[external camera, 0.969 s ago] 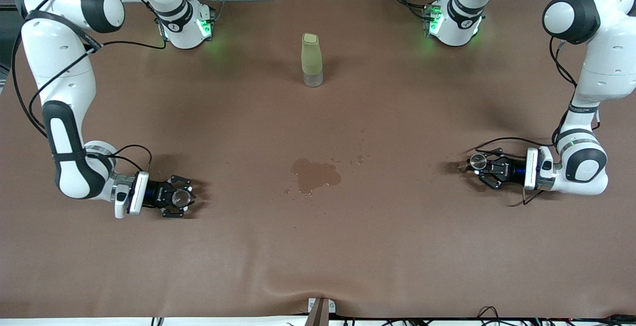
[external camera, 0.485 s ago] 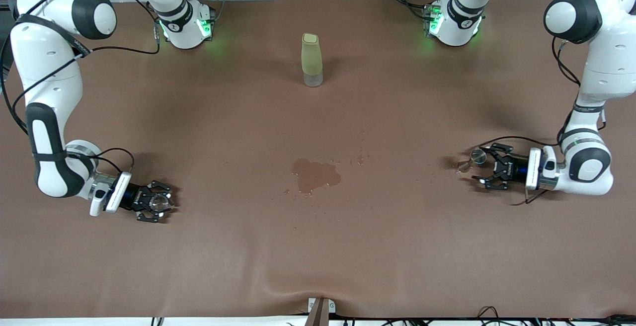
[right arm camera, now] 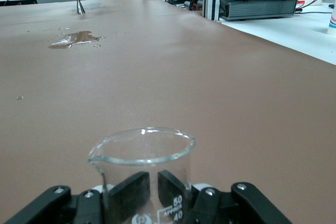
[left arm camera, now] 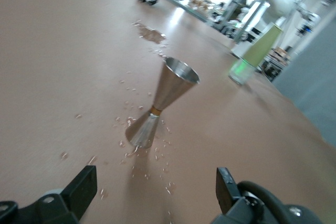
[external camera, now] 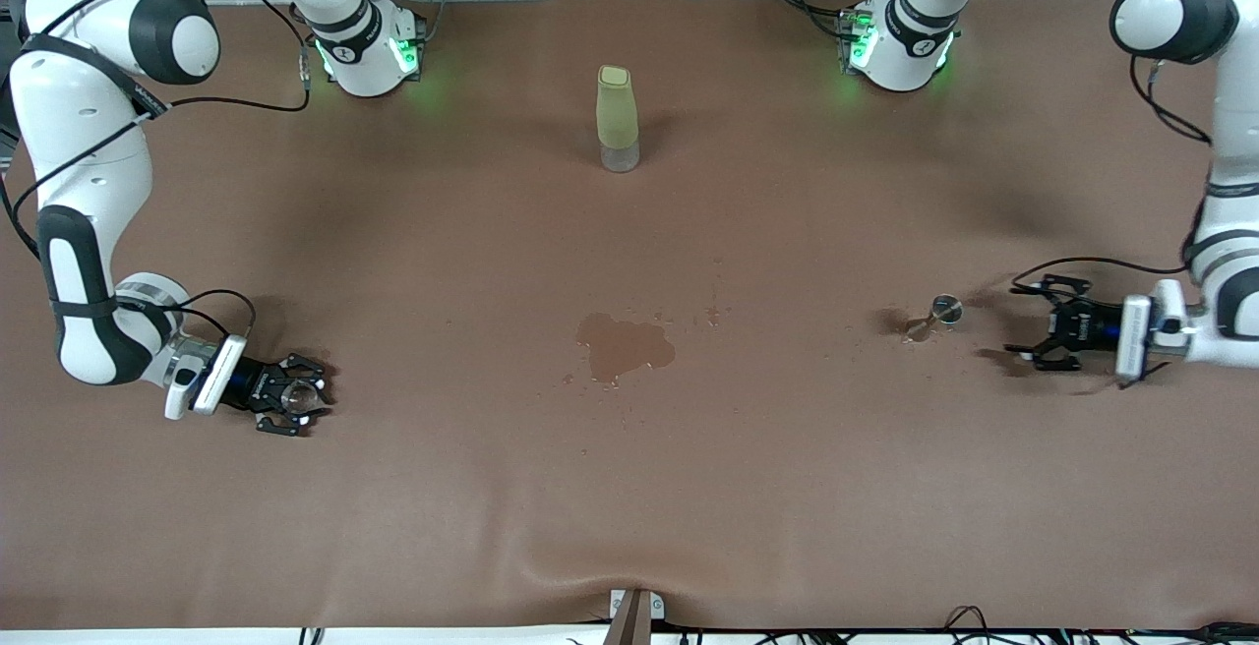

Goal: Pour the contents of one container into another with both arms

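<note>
A: Where are the two containers?

B: The steel jigger (external camera: 942, 314) stands upright on the desk (external camera: 787, 488) toward the left arm's end, on its own, with droplets around its foot. The glass beaker (external camera: 298, 393) is toward the right arm's end, low over the desk or resting on it, I cannot tell which.

A: And the tools?

B: The left tool (external camera: 1035, 322) is just beside the jigger, toward the desk's edge at that end, with its fingers (left arm camera: 83, 186) spread wide and nothing between them. The right tool (external camera: 297, 397) has its fingers (right arm camera: 135, 191) drawn in tight on the beaker's wall, so the beaker is held; the wrist view shows no liquid in it.

A: Anything else on the desk?

B: A puddle (external camera: 624, 345) in the middle with a few splashes beside it, and a tall pale green bottle (external camera: 617, 118) upright near the edge where the arm bases stand, midway between them.

A: So which step is this?

B: I judge the pour is over. The jigger is set down and let go, and the beaker is at its own end waiting to be released.

A: Next move?

B: Probably the right tool opens once the beaker sits flat, then lifts straight off so the glass is not tipped. The left arm only needs to clear away without brushing the jigger, which is narrow at the waist and looks easy to topple.
</note>
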{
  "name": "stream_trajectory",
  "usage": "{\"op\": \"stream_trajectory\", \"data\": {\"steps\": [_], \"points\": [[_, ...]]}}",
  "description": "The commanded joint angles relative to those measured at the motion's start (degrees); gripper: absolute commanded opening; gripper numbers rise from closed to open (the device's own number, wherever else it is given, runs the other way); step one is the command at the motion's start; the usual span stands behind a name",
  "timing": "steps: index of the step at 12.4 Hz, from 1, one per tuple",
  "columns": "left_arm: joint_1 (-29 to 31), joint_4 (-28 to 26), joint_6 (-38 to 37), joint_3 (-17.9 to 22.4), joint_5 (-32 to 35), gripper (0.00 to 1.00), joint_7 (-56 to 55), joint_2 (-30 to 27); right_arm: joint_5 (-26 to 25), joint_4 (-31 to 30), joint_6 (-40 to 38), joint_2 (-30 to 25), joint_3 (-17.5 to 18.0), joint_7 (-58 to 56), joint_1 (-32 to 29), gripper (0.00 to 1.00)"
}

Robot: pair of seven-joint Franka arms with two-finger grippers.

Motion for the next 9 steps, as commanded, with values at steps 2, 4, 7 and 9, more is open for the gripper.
{"op": "stream_trajectory", "data": {"steps": [2, 4, 7, 9], "points": [[-2.78, 0.33, 0.17, -0.16, 2.14, 1.0, -18.37, -6.65, -0.44, 1.33, 0.32, 1.02, 0.18, -0.51, -2.26, 1.0], [-4.63, 0.5, 1.92, -0.33, 6.6, 1.0, -27.42, -11.12, -0.79, 1.25, -0.12, -0.56, 0.18, 0.19, -2.34, 1.0], [-8.58, 0.24, 2.2, -0.77, 12.41, 1.0, -42.87, -19.9, -2.01, 1.07, -4.76, -3.2, -0.96, 5.09, -2.17, 1.0], [-11.74, 0.15, 2.02, -1.47, 15.67, 1.0, -52.74, -25.27, -5.08, 0.63, -6.71, -5.92, -0.96, 10.1, -2.17, 1.0]]}}
